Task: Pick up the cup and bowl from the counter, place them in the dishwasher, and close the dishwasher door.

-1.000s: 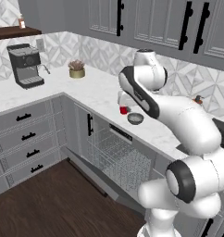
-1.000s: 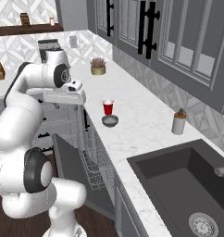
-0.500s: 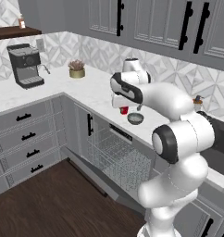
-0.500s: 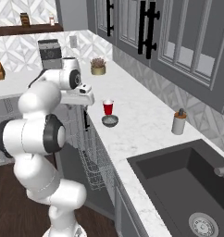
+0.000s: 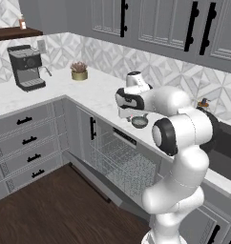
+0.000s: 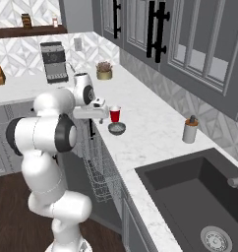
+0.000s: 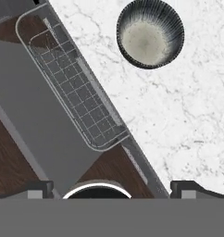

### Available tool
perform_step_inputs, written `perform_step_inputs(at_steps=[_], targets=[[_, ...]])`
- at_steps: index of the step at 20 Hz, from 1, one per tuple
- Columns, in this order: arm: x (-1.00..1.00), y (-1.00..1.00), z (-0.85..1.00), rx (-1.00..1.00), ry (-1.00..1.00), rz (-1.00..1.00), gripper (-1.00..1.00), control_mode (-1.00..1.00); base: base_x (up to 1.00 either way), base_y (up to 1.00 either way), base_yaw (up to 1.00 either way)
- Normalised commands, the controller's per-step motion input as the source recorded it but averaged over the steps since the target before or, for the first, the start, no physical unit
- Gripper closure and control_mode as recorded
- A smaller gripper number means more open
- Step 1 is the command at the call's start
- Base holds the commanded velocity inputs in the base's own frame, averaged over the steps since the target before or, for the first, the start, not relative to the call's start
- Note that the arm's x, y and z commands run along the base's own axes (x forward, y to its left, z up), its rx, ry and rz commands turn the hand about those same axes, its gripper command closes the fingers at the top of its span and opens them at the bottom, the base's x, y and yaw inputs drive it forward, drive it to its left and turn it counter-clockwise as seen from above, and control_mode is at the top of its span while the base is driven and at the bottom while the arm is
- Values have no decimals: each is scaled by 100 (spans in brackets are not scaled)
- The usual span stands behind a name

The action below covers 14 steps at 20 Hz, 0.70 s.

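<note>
1. Nearest to me, the hand view looks straight down: the gripper [image 7: 111, 185] has its two dark finger tips [image 7: 40, 187] far apart at the bottom edge, so I read the claw as wide, with nothing between them.
2. Below the hand in that view lies the edge of the counter [image 7: 188, 120], running diagonally, with the dishwasher's wire rack [image 7: 74, 88] and dark wood floor [image 7: 7, 162] beside it. Neither base camera gives this top-down look.
3. The bowl [image 7: 150, 33] sits on the marble near the top of the hand view, well clear of the fingers; its pale inside and ribbed dark wall are plain here.
4. From the left base view I see the dishwasher door [image 5: 96, 183] dropped open and the rack [image 5: 120, 159] of the dishwasher [image 5: 112, 157] exposed under the counter. The bowl [image 5: 140, 122] shows just past the hand, but the arm covers the spot where the cup would stand.
5. The right base view supplies the cup [image 6: 114, 114]: upright on the counter [image 6: 155, 133], just behind the bowl [image 6: 116, 129], with the gripper [image 6: 102, 109] hovering beside it at counter height, apart from both.
6. Farther along the counter stands a soap dispenser [image 6: 190, 130], next to the dark sink [image 6: 199, 197].
7. Farthest back, in the corner, I see a potted plant [image 6: 104, 71] and a coffee machine [image 6: 54, 61].
</note>
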Motion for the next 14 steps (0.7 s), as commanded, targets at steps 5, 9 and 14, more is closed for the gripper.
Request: perform_step_inputs(at_steps=[5,9,14], targets=[[60,-36,-18,9,0,3,-100,-100,0,0,0],[67,-24,-17,1,0,5,-100,-100,0,0,0],[68,-4,-24,0,0,8,-100,-100,0,0,0]])
